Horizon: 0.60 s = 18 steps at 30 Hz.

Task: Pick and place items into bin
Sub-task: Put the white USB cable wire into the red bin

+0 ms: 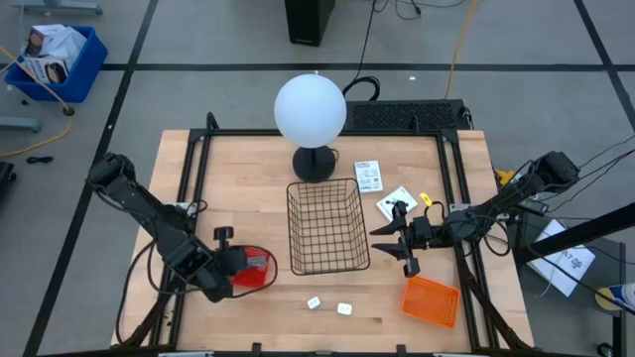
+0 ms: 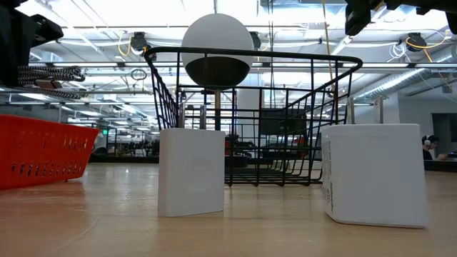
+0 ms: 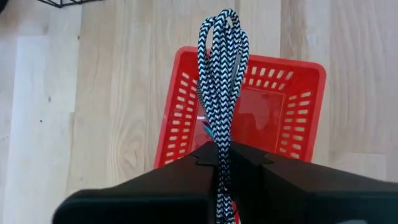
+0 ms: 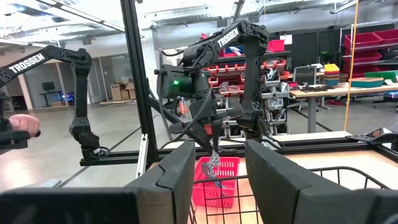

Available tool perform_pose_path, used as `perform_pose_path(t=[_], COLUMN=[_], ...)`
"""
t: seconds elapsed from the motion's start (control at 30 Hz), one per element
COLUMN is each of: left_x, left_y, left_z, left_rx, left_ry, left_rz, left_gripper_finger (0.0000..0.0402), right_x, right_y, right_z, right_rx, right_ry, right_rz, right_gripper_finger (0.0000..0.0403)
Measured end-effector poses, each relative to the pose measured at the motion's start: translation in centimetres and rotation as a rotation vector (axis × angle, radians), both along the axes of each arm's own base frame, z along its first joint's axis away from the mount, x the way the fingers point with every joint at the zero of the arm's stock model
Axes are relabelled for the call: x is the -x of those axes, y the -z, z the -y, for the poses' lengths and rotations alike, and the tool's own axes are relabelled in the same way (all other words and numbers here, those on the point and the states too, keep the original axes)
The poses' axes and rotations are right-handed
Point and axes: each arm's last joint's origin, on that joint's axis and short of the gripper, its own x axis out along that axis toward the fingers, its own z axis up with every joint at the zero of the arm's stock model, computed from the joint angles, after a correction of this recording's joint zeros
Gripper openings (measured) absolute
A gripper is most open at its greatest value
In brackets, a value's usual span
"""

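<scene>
The left pincer (image 3: 224, 163) is clamped on a looped black-and-white zigzag cord (image 3: 222, 68), which hangs directly over the red bin (image 3: 305, 106) at the front-left of the tabletop (image 1: 248, 159). To release well, the pincer should come lower, until the free loops sit inside the bin's walls rather than above the far rim, and only then let go — a limp cord dropped from height can drape over an edge and slide out. Something teal shows just under the cord inside the bin, too hidden to name.

The cord is braided, doubled over several times into a slim bundle, soft and floppy; it will likely fold on itself as it lands.

The right pincer (image 1: 405, 243) hovers with its fingers apart beside the right edge of the black wire basket (image 1: 327, 226), holding nothing. Near it, toward the back right, lie two flat white packets (image 1: 369, 176) with black print, one just behind the other, and a small yellow piece (image 1: 425, 199) beside the nearer packet. Two tiny white blocks (image 1: 344, 308) rest well apart from the packets, near the front edge between the red bin and an orange bin (image 1: 433, 299) lying tilted at the front right. These items are all still outside any bin, so the task looks to be at an early stage. A white globe lamp (image 1: 311, 109) stands behind the basket — clear of both arms.
</scene>
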Motion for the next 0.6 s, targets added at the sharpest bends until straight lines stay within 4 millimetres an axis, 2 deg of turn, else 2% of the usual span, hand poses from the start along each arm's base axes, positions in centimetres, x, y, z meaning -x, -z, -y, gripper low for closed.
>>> perform_pose_path(t=[0.13, 0.27, 0.4, 0.6], left_x=[-0.1, 0.0, 0.2, 0.3], left_y=[0.1, 1.2, 2.0, 2.1], left_z=[0.1, 0.1, 0.0, -0.1], left_rx=[0.022, 0.038, 0.057, 0.053], left_ry=[-0.035, -0.042, -0.063, -0.065], left_rz=[0.015, 0.023, 0.009, 0.006], left_gripper_finger=[0.0039, 0.0065, 0.0071, 0.0073], right_x=[0.0, 0.0, 0.0, 0.0], right_y=[0.0, 0.0, 0.0, 0.0], right_z=[0.0, 0.0, 0.0, 0.0], right_rx=[0.0, 0.0, 0.001, 0.001], right_ry=[-0.001, -0.002, -0.003, -0.003], right_rz=[0.0, 0.0, 0.0, -0.001], right_gripper_finger=[0.0132, 0.0132, 0.0133, 0.0133])
